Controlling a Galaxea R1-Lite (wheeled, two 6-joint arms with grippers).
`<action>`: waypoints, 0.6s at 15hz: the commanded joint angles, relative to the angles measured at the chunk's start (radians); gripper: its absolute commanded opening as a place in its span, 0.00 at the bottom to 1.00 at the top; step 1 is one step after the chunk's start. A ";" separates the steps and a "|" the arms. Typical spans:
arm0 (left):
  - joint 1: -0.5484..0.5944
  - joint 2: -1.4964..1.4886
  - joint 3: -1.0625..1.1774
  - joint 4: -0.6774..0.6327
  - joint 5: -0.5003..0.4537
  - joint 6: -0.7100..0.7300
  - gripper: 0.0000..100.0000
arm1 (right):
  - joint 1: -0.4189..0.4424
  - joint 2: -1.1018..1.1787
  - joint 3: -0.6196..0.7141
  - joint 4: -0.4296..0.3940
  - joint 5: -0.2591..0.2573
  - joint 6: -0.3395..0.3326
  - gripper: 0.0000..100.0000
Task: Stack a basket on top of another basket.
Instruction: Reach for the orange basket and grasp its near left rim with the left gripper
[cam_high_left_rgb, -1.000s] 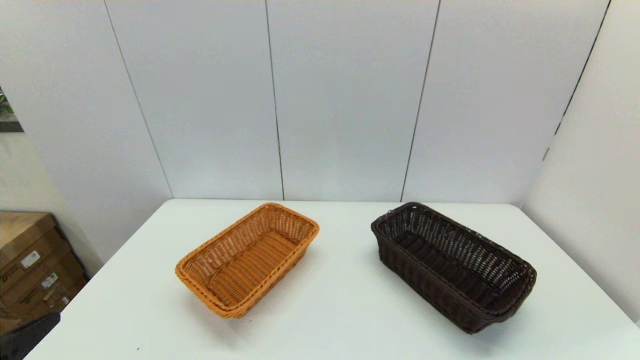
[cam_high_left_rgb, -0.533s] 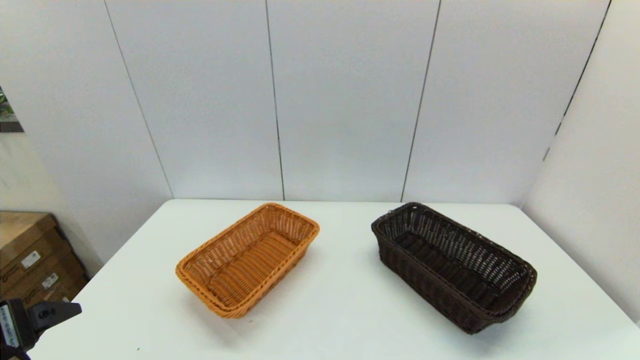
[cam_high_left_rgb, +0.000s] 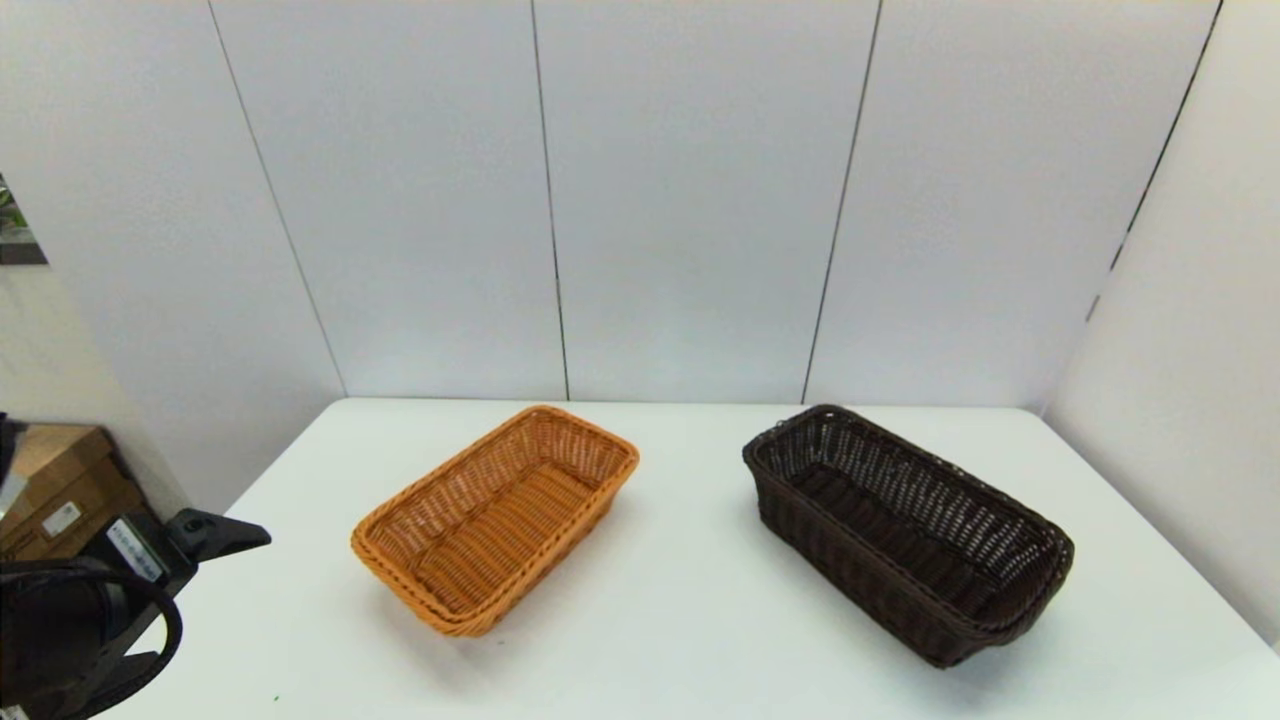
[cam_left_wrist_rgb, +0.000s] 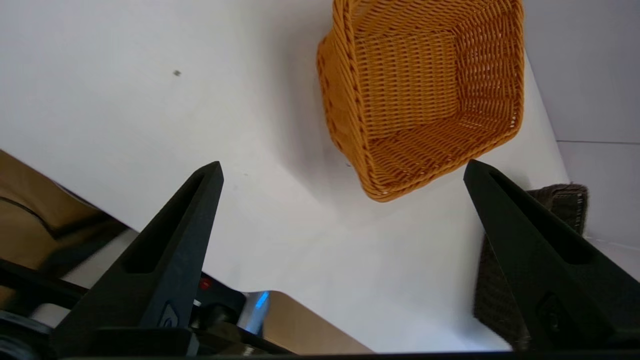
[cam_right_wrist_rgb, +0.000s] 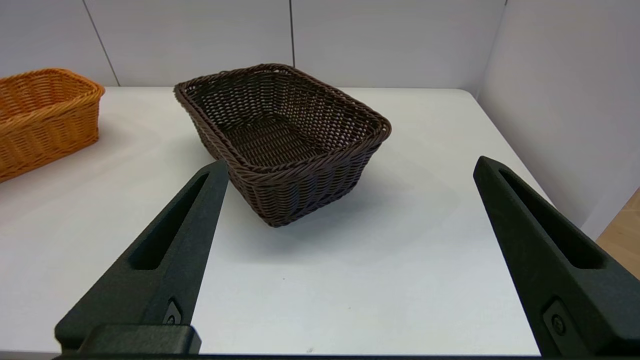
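Observation:
The dark brown basket (cam_high_left_rgb: 905, 535) stands empty on the right half of the white table (cam_high_left_rgb: 680, 620). The orange-tan basket (cam_high_left_rgb: 495, 520) stands empty on the left half, well apart from it. My left gripper (cam_left_wrist_rgb: 342, 164) is open at the table's front left corner, short of the orange-tan basket (cam_left_wrist_rgb: 425, 95), with a corner of the dark basket (cam_left_wrist_rgb: 565, 200) beyond. In the head view it shows at the lower left, one finger (cam_high_left_rgb: 215, 535) over the table's left edge. My right gripper (cam_right_wrist_rgb: 351, 161) is open, well above the table in front of the dark basket (cam_right_wrist_rgb: 280, 135), holding nothing; the orange-tan basket (cam_right_wrist_rgb: 40, 115) lies off to its side.
Grey wall panels (cam_high_left_rgb: 640, 200) close the table at the back and a side panel (cam_high_left_rgb: 1180, 400) stands on the right. Cardboard boxes (cam_high_left_rgb: 55, 490) sit on the floor beyond the left edge. Bare tabletop lies between the two baskets and in front of them.
My left arm has come further into the head view at the lower left and moved down and rightward toward the table. Both baskets stay where they were.

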 joint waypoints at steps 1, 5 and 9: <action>-0.022 0.134 -0.026 -0.018 -0.003 -0.060 1.00 | 0.000 0.001 0.000 0.000 0.000 0.000 1.00; -0.022 0.290 -0.072 -0.037 -0.046 -0.060 1.00 | 0.000 0.001 0.000 0.000 0.000 0.000 1.00; -0.017 0.494 -0.090 -0.151 -0.045 -0.065 1.00 | 0.000 0.001 0.000 0.000 0.000 0.000 1.00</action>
